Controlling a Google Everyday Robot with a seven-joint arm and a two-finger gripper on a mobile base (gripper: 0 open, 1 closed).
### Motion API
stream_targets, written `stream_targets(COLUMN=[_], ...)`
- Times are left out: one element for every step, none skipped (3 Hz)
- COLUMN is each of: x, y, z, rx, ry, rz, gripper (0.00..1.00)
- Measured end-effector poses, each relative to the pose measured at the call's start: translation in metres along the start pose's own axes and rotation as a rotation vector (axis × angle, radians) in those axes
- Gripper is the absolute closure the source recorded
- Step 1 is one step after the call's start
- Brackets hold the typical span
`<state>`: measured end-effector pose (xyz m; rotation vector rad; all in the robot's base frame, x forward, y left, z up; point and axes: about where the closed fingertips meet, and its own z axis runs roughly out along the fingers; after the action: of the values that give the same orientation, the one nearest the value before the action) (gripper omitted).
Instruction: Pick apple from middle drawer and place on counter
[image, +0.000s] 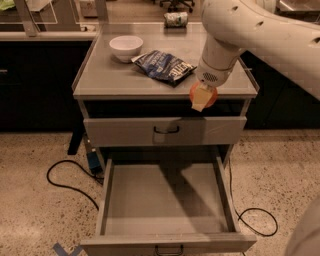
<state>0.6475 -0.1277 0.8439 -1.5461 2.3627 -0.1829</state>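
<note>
Claw (201, 99) with apple (213, 94) at counter (125, 76) edge

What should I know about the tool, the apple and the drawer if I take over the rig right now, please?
Tool: shut on the apple, held in the air just in front of the counter, at the right part of its front edge, about level with the top.
Middle drawer: pulled open, floor bare.
Done: apple is out of the drawer.
Left: carry it over the counter, set it on a bare patch away from the white bowl and chip bag, then release.
</note>
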Motion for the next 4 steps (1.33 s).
stream_targets(x=[-0.001, 0.000, 0.026, 0.048], y=[0.000, -0.029, -0.054, -0.056], z=[0.000, -0.010, 0.010, 0.027], rx=[0.002, 0.029, -0.069, -0.216], ry=[-0.002, 0.007, 0.093, 0.143], rz=[-0.002, 0.005, -0.017, -0.065], gripper=[1.00, 1.00, 1.00, 1.00])
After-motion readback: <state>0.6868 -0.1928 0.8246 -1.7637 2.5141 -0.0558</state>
